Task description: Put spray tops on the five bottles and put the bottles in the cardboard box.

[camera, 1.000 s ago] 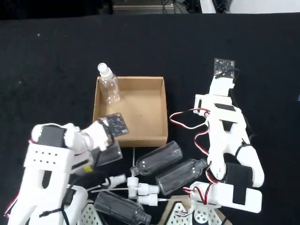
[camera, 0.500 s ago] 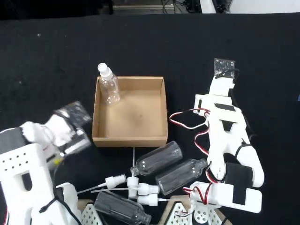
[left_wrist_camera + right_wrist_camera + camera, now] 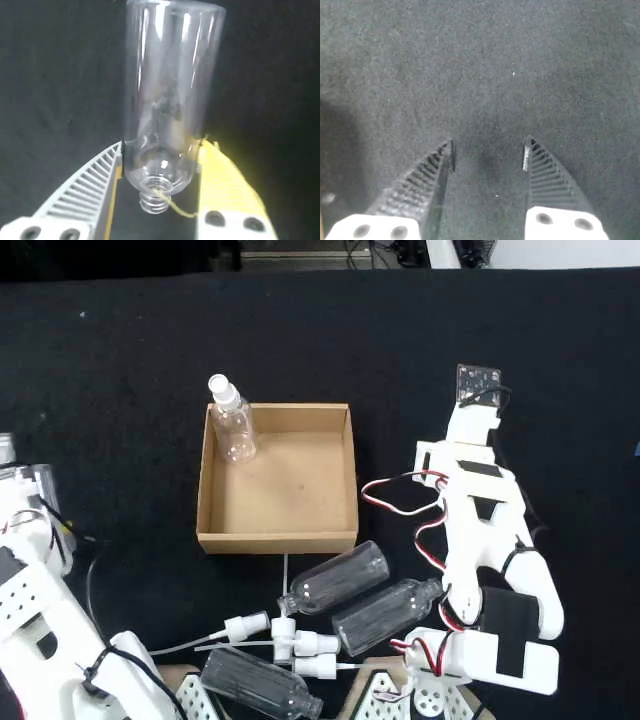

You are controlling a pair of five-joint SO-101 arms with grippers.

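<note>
Left gripper (image 3: 161, 146) swung away from the box front to the table's far left, clamped on uncapped bottle (image 3: 170, 90). Cardboard box (image 3: 278, 538) holds one capped bottle (image 3: 232, 425). Spray tops (image 3: 295, 638) lie in front of it. Right gripper (image 3: 487, 150) spread over bare mat. Setting down the held bottle likely next.

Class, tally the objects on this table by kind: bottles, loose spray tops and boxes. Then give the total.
Bottles: 5 (capped bottle in the cardboard box; three lying bottles; held bottle in the left gripper)
Loose spray tops: 4
Cardboard box: 1
Total: 10
</note>
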